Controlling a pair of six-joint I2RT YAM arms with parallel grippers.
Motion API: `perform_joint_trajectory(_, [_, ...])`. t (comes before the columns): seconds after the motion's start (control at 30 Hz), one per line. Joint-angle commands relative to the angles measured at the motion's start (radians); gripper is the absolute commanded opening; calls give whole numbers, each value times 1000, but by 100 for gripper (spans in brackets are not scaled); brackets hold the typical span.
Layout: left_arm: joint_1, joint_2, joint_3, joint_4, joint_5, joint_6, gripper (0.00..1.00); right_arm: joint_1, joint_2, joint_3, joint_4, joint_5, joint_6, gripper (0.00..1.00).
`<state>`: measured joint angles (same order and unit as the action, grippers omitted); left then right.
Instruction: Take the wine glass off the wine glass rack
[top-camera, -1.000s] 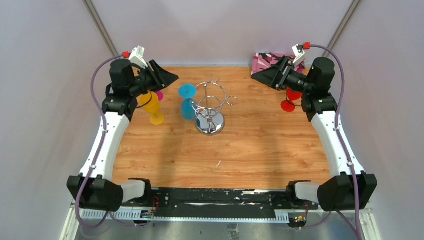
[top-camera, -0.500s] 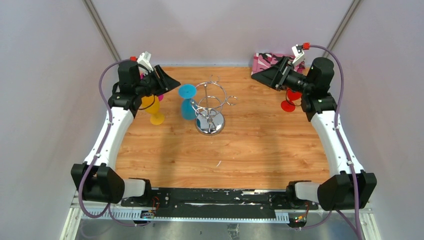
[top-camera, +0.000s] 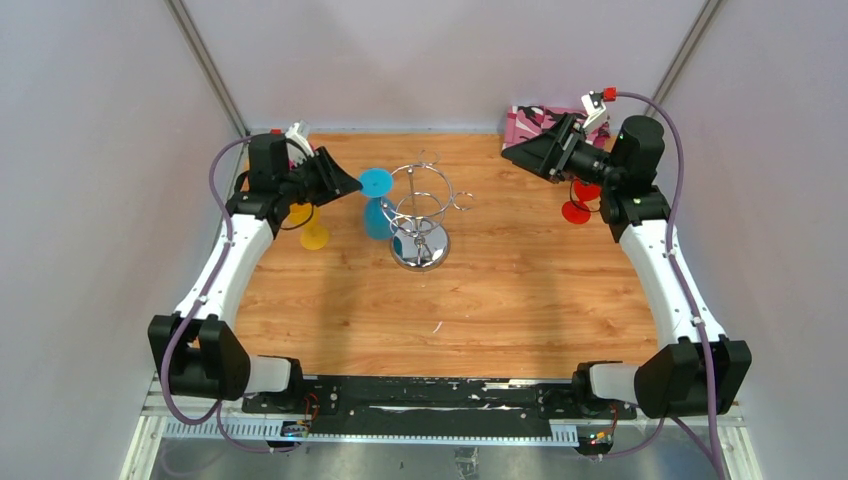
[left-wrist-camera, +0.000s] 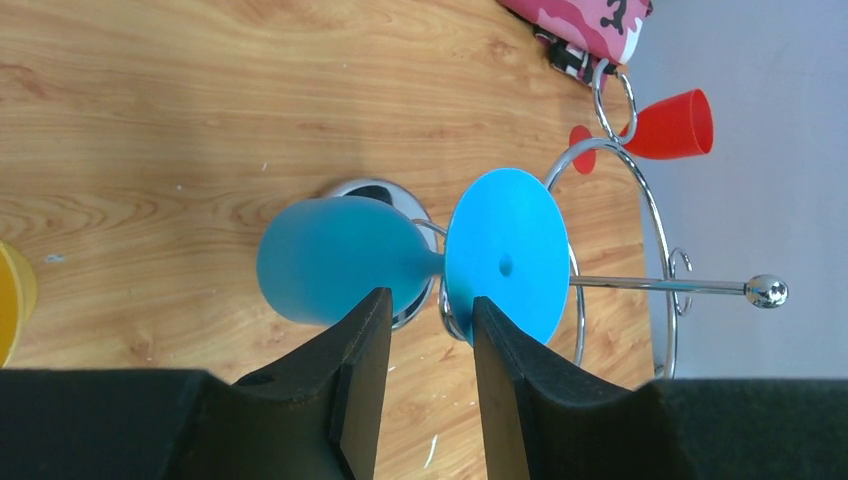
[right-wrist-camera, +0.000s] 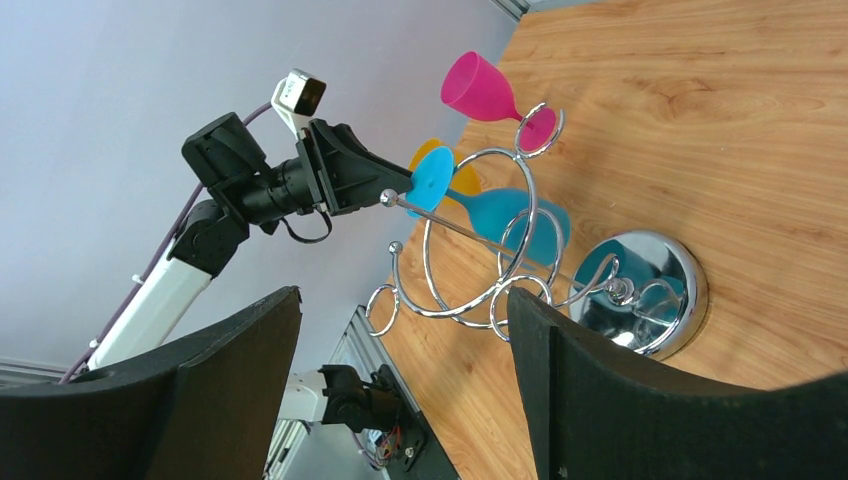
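The left gripper is spread, its two dark fingers level with the stem of the wine glass: one tip lies over the bowl in the wrist view, the other over the foot, and whether either touches cannot be told. A second ago this gripper hung above the yellow glass; since then the left arm has come down, so its tips now sit just beside the blue foot and more of the yellow glass shows. A pink glass stands on the table behind the left arm. The wine glass is frosted blue and hangs upside down on the left side of the wine glass rack — foot up on a curled wire arm, bowl down, its long axis parallel with the rack's central post. Glass and rack sit where they did before. The right gripper is wide open, well apart from the rack and almost unmoved, near a red glass and a pink camouflage cloth.
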<state>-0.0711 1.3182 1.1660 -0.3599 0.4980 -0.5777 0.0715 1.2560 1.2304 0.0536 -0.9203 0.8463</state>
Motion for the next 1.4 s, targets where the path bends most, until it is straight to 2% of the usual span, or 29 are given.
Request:
perform_joint_trajectory(0.0, [4,-1,-14,41,44,-8,40,-14,3,-11,29,-23,10,80])
perform_joint_trajectory(0.3, [3,-20,-10,80,57,-38,39,-15,2,-14,41,-25,23,80])
perform_joint_trajectory(0.53, [3,-8,-14,88,60,-38,33,-14,6,-17,43,-25,25,80])
perform_joint_trajectory(1.03, [2,-6,-32,95,69,-37,33,-15,7,-17,46,-25,31,80])
perform_joint_trajectory(1.37, [4,-2,-52,129,83,-59,24,-16,4,-20,52,-23,37,80])
